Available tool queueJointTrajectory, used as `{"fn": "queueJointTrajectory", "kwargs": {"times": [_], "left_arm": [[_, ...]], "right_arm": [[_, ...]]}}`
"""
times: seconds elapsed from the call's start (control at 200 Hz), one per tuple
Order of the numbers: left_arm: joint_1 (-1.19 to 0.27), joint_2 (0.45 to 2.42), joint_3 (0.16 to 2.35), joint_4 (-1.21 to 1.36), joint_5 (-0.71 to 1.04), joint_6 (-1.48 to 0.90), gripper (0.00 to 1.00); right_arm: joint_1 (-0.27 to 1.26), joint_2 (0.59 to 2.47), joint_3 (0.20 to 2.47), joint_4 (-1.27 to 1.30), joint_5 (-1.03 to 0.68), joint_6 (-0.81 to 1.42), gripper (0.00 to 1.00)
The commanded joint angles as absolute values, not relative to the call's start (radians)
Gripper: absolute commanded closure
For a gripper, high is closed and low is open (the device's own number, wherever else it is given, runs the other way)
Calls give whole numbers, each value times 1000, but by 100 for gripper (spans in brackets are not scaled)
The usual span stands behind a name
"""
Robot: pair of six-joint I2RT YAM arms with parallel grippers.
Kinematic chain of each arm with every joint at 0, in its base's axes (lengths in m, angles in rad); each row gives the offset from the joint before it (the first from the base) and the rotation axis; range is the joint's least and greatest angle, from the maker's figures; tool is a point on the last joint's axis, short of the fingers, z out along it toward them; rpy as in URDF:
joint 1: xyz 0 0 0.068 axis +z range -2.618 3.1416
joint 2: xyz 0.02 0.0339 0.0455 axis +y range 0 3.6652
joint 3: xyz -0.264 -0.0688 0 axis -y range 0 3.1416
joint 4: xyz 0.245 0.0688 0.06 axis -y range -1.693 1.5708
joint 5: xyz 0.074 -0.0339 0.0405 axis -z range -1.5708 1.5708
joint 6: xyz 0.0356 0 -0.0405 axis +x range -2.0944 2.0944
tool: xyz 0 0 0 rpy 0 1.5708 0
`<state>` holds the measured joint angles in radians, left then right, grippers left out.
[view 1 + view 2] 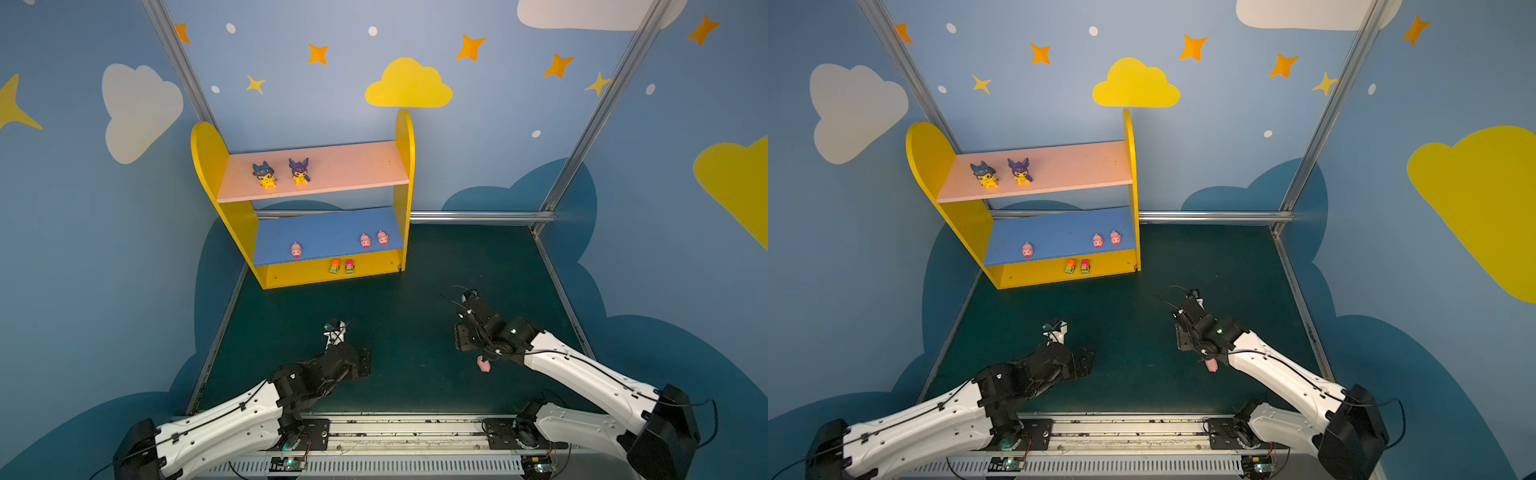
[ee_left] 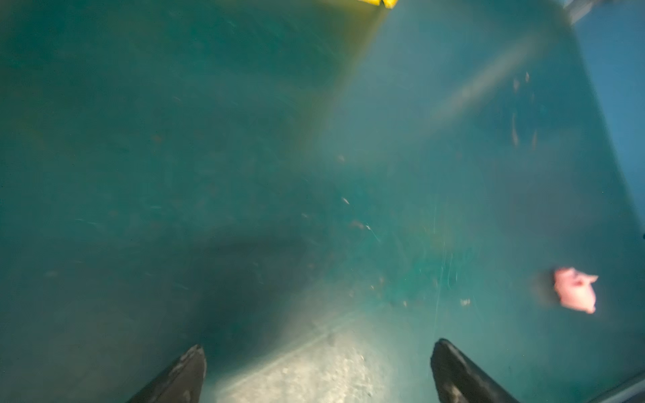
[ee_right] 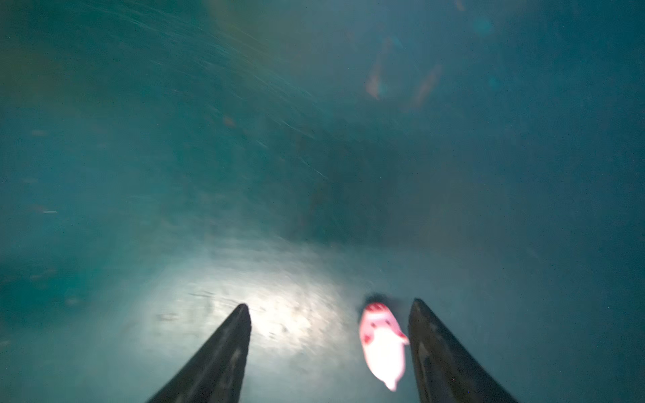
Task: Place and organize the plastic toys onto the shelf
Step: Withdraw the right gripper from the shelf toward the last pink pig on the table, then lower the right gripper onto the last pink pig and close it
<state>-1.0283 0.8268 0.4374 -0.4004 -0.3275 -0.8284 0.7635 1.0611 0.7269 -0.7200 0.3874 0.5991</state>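
The shelf (image 1: 210, 158) stands at the back left. Two hooded yellow figurines (image 1: 264, 174) (image 1: 300, 170) sit on its pink board, three pink pigs (image 1: 296, 250) (image 1: 365, 240) (image 1: 382, 237) on its blue board, and two cars (image 1: 335, 266) (image 1: 349, 266) on the yellow base. Another pink pig (image 1: 483, 364) (image 3: 382, 343) lies on the green table under my right gripper (image 3: 330, 303). That gripper is open, with the pig between its fingers, close to one finger and far from the other. My left gripper (image 2: 319, 344) is open and empty over the table, the pig (image 2: 574, 291) off to its side.
The green table (image 1: 407, 266) is walled in by blue panels with metal rails (image 1: 478, 216) at back and sides. Both arm bases sit on a rail (image 1: 399, 432) along the front edge.
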Motion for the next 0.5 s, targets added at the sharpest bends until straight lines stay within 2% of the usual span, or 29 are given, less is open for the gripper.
{"fn": "queueJointTrajectory", "kwargs": {"times": [0.0,0.15,0.496], "left_arm": [[-1070,903,485,-340,-369,-859,0],[-1103,970,516,-326,-375,-857,0],[-1103,962,506,-345,-416,-851,0]], "right_arm": [[720,1019,646,-736,412,715,27],[653,1010,579,-719,366,742,22],[545,1007,517,-661,240,741,23]]}}
